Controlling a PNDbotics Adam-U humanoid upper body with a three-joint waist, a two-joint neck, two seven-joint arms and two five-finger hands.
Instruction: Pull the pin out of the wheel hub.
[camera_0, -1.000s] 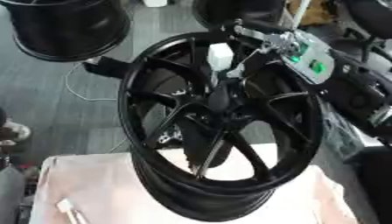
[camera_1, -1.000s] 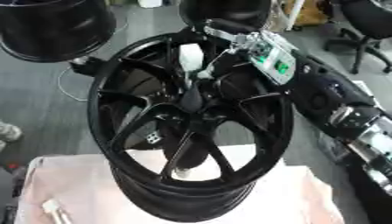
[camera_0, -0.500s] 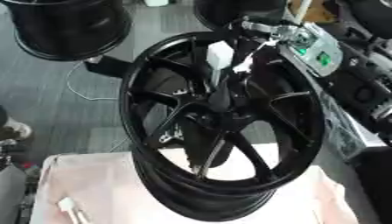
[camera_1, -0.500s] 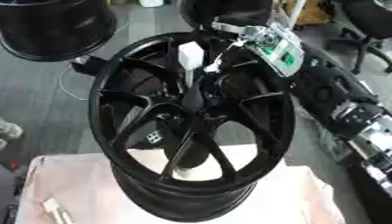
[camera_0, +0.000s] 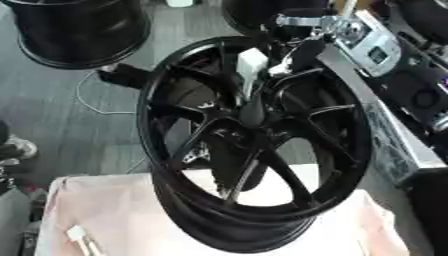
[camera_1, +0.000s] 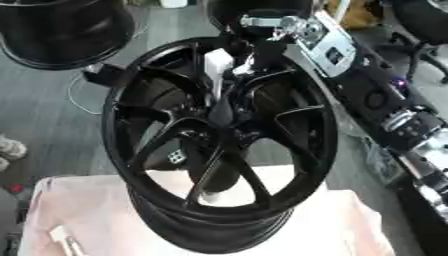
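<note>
Far left there's a spare black rim (camera_0: 74, 30) on the floor, plus a small white bit (camera_0: 77, 235) lying on the pale cloth over the tabletop (camera_0: 96, 210). Moving in, the big black wheel hub (camera_0: 254, 145) lies flat on that cloth, spokes facing the camera.

The pin (camera_0: 251, 67), as far as I can make out, is the white blocky piece with a dark stem below it, sitting above the centre of the spokes. It looks small, light and rigid, probably smooth plastic, so I'd guess it could slip. Best place to take it is across the white head, then pull straight out along the stem.

To the right, the right robot hand (camera_0: 293, 47) comes in over the top rim right beside the pin. I honestly can't tell whether its fingers are around it. No left robot hand anywhere.
</note>
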